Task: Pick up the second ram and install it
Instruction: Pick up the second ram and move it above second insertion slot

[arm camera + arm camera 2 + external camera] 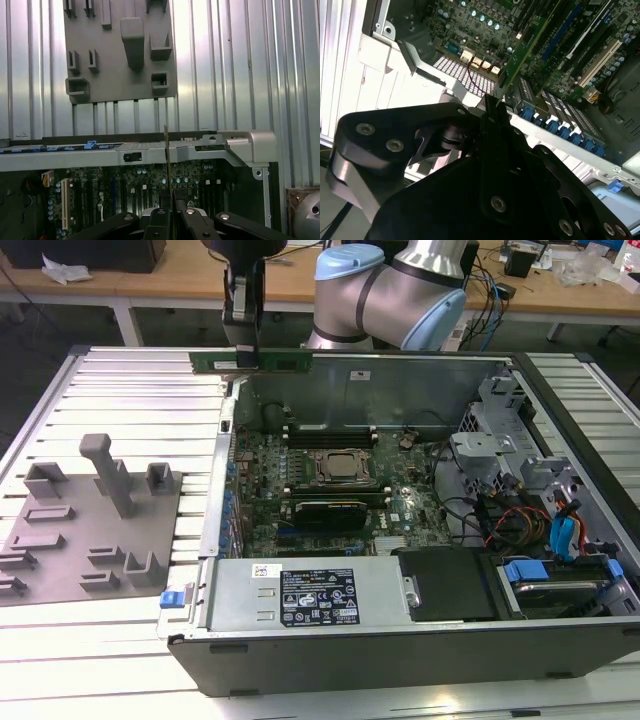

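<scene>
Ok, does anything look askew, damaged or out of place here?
Nothing stands out. The gripper holds the second ram roughly level in the air over the open computer case, near its wall on the exterior view's left. The grey fixture plate lies flat on the table, and no damage shows on the motherboard.

Silver arm (435, 265) with pale-blue joint caps (349, 260), and black fingers (492, 145) with bright round screws (497, 202)
</scene>
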Available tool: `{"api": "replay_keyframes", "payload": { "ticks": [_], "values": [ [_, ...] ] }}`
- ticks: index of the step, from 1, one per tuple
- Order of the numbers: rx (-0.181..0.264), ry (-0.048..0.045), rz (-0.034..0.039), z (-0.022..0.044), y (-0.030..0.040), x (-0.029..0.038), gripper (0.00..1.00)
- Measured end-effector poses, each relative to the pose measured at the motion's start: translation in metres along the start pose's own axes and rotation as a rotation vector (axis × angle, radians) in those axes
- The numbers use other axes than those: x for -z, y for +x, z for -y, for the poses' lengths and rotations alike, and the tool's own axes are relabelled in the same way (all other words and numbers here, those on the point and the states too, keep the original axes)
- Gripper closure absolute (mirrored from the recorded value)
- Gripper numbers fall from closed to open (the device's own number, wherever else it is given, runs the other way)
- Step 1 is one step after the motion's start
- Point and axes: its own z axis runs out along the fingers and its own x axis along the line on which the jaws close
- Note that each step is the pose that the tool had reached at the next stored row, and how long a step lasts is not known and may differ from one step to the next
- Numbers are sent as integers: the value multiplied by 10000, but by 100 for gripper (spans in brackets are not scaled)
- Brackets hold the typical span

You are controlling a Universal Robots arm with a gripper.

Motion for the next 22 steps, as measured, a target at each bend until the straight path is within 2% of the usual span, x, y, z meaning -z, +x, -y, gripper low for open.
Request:
{"api": "replay_keyframes", "payload": {
  "ticks": [11, 22],
  "values": [
    [0, -1, -1, 121, -4, -60, 86],
    [0, 0, 0, 195, -3, -162, 86]
  ]
}}
